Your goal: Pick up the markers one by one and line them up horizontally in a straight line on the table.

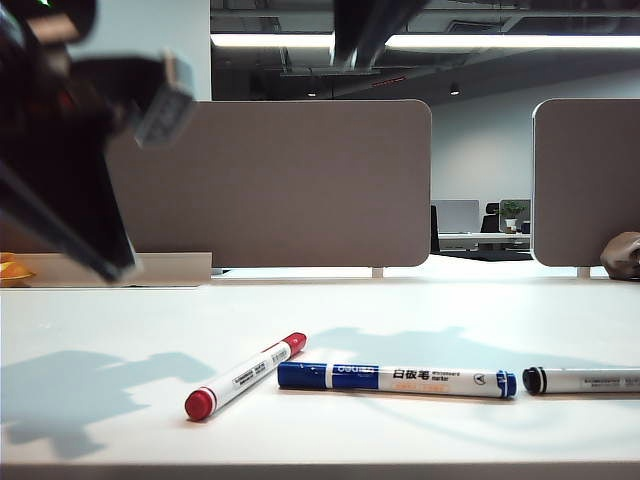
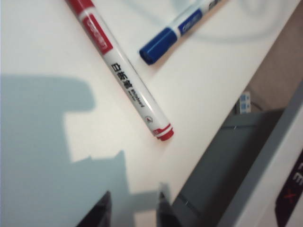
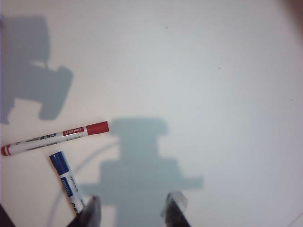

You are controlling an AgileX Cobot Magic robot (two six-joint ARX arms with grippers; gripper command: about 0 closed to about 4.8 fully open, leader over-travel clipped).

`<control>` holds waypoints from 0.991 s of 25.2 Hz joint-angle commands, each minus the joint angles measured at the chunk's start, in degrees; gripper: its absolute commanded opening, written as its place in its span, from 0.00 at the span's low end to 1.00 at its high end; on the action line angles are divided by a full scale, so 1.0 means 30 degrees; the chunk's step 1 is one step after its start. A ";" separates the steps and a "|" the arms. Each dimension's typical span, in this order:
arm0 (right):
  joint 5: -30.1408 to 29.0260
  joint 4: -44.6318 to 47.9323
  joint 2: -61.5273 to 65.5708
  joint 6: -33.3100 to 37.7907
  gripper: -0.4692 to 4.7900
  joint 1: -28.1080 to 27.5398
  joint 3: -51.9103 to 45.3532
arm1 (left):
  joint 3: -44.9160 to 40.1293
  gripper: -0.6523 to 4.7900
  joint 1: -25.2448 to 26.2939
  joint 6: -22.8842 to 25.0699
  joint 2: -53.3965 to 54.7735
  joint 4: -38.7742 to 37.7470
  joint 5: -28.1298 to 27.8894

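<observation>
Three markers lie on the off-white table (image 1: pixel 420 310). The red marker (image 1: pixel 245 377) rests at a slant, its cap toward the back. Level to its right is the blue marker (image 1: pixel 395 379), and the black marker (image 1: pixel 585 380) runs off the right edge of the exterior view. My left gripper (image 2: pixel 132 209) hovers open and empty above the table's front edge, short of the red marker (image 2: pixel 125 78) and blue marker (image 2: pixel 177 33). My right gripper (image 3: pixel 134 208) is open and empty too, high above the table, well away from the blue marker (image 3: pixel 66 179) and the red marker (image 3: pixel 54 135).
Grey-brown partition panels (image 1: pixel 280 180) (image 1: pixel 585 180) stand along the table's far side. A yellow object (image 1: pixel 12 270) sits at the far left and a brown one (image 1: pixel 622 255) at the far right. My left arm (image 1: pixel 60 150) looms blurred at upper left, my right arm (image 1: pixel 365 30) at top centre.
</observation>
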 commanded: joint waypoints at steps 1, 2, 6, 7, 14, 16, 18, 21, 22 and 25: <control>-0.0022 -0.0408 -0.1690 0.0291 0.43 0.0022 0.0124 | 0.0029 0.34 -0.0466 -0.0029 0.1107 0.0714 -0.0379; 0.0000 -0.0408 -0.2091 0.0539 0.43 0.0022 0.0117 | 0.0066 0.34 -0.0539 -0.0058 0.1413 0.0772 -0.0379; 0.0000 -0.0546 -0.3934 0.1137 0.43 0.0015 0.0117 | 0.0510 0.35 -0.0576 -0.0882 0.1923 0.1341 -0.0321; 0.0124 -0.0831 -0.4342 0.1144 0.43 0.0015 0.0117 | 0.0765 0.35 -0.0576 -0.1239 0.1923 0.1566 -0.0291; 0.1231 -0.3096 -0.4809 0.1683 0.43 0.0029 0.0102 | 0.1297 0.42 -0.0787 -0.3388 0.2696 0.3126 0.0481; 0.0823 -0.3118 -0.4925 0.1698 0.25 0.0036 0.0109 | 0.1304 0.42 -0.1020 -0.3504 0.3271 0.3104 0.0495; 0.0605 -0.3279 -0.4991 0.1698 0.16 0.0036 0.0109 | 0.1304 0.42 -0.1239 -0.3504 0.3606 0.3220 0.0474; 0.0605 -0.3876 -0.5246 0.1698 0.08 0.0036 0.0124 | 0.1304 0.42 -0.1683 -0.3665 0.3912 0.3650 0.0401; 0.0597 -0.3978 -0.5289 0.1698 0.08 0.0036 0.0124 | 0.1304 0.42 -0.1690 -0.3752 0.3920 0.3738 0.0321; 0.0335 -0.4124 -0.5552 0.1705 0.08 0.0029 0.0117 | 0.1311 0.42 -0.1690 -0.4102 0.4146 0.4269 0.0044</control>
